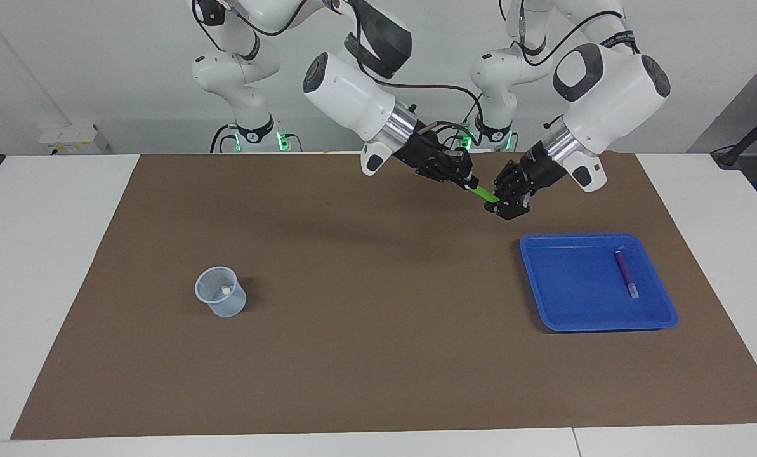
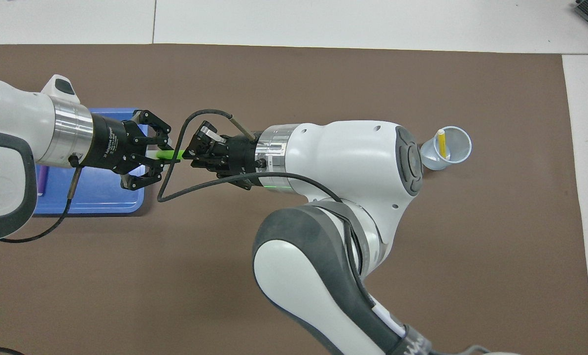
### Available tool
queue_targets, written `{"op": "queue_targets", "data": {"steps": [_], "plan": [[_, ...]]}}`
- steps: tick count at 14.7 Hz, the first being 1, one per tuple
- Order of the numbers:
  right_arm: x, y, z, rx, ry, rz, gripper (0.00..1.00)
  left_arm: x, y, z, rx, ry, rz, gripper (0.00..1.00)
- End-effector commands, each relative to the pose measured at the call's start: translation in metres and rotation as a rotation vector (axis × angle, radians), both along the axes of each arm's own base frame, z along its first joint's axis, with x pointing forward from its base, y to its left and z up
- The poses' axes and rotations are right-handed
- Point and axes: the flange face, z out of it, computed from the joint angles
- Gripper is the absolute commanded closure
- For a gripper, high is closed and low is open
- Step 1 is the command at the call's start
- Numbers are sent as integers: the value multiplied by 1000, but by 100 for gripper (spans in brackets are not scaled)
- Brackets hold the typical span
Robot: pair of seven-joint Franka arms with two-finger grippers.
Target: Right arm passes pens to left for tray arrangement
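Above the brown mat near the blue tray's inner edge, both the right tool (image 1: 466, 179) and left tool (image 1: 504, 202) pinch the green pen (image 1: 483, 193), so the right should release only once the left's hold is firm, then carry to the blue tray (image 1: 597, 325).

A brown mat (image 1: 365, 355) covers most of the white table (image 1: 48, 266), whose bare surface shows along the mat's edges. A small translucent pale-blue cup (image 1: 221, 291) stands upright on the mat toward the right arm's end of the table. A black cable (image 2: 200, 180) loops above the mat.
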Motion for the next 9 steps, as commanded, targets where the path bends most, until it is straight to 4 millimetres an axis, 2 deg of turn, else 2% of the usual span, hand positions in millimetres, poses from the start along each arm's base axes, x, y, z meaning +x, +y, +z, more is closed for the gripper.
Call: {"op": "queue_targets", "data": {"steps": [1,2,3,5,9], "plan": [[12,-28,3,-32,-25,-18,100,-6,54,-5,92,-32,1,100],[11,-28,3,-32,-25,-17,99,-8,63,-7,97,-41,-12,100],[11,-28,3,-32,-25,-17,68,-9,71,-10,100,-49,-29,100],[11,-27,4,-33,-33,-15,0,-10,75,-9,100,-50,-27,100],[10,-28,5,-51,-42,-6,0,-11,76,-14,104,-50,-35,100]]}}
